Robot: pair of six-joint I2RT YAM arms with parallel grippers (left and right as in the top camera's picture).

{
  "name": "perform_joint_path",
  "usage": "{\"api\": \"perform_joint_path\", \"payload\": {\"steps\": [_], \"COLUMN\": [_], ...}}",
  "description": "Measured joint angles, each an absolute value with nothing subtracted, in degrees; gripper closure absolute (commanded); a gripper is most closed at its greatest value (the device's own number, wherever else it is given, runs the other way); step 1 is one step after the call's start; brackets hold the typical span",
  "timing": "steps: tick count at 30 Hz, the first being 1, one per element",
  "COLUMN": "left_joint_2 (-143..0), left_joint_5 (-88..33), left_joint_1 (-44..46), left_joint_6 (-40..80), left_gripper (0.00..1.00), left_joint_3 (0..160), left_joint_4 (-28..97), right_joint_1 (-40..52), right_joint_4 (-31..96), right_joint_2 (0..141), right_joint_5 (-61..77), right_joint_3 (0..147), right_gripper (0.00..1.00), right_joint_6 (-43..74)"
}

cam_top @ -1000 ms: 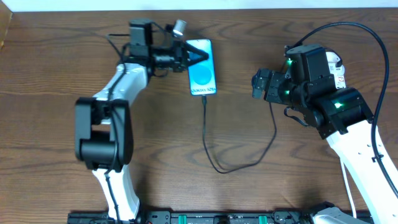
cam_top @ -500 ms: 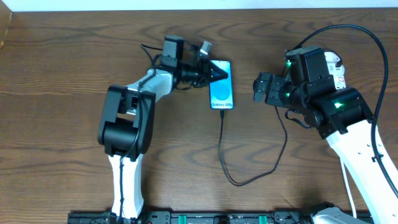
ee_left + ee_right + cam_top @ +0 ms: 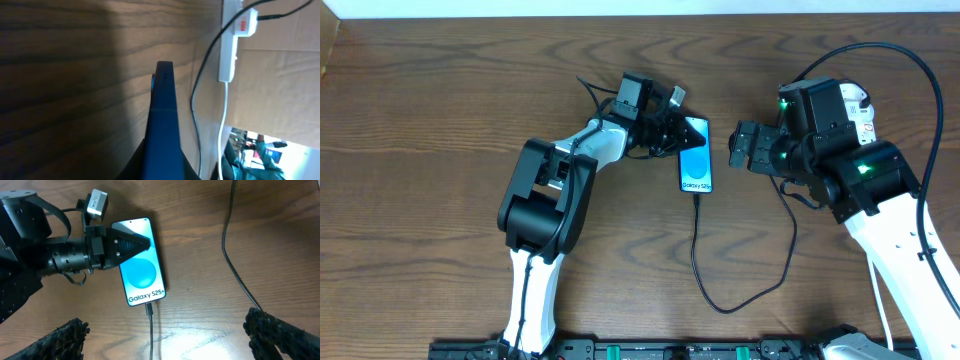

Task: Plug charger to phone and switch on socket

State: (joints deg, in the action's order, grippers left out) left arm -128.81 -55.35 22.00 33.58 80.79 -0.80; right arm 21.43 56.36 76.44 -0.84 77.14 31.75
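I'm looking at a dark brown wooden table. The black charger cable lies on it, running down from the lower end of the phone, then looping right of the phone and back up. The white socket strip also lies right of the phone. I can't tell whether the phone itself rests on the wood.

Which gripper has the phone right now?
The left gripper: its fingers are closed on the upper half of the phone. The right gripper is open beside it, holding nothing.
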Motion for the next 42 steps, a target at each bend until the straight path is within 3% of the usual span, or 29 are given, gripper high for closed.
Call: {"api": "perform_joint_path", "payload": {"steps": [28,42], "left_joint_2": [-128.81,-128.81], "left_joint_5": [-50.81,-50.59], "left_joint_1": [21.98,21.98], "left_joint_6": [32.95,32.91], "left_gripper": [0.92,0.83], "left_joint_3": [80.79,80.79], "left_joint_4": [7.07,7.09], "right_joint_1": [21.43,21.43], "right_joint_4": [56.34,56.34], "right_joint_2": [76.44,76.44], "right_joint_5": [-0.89,-0.89], "right_joint_3": [77.14,77.14], "right_gripper": [0.01,0.01], "right_joint_6": [31.75,31.75]}}
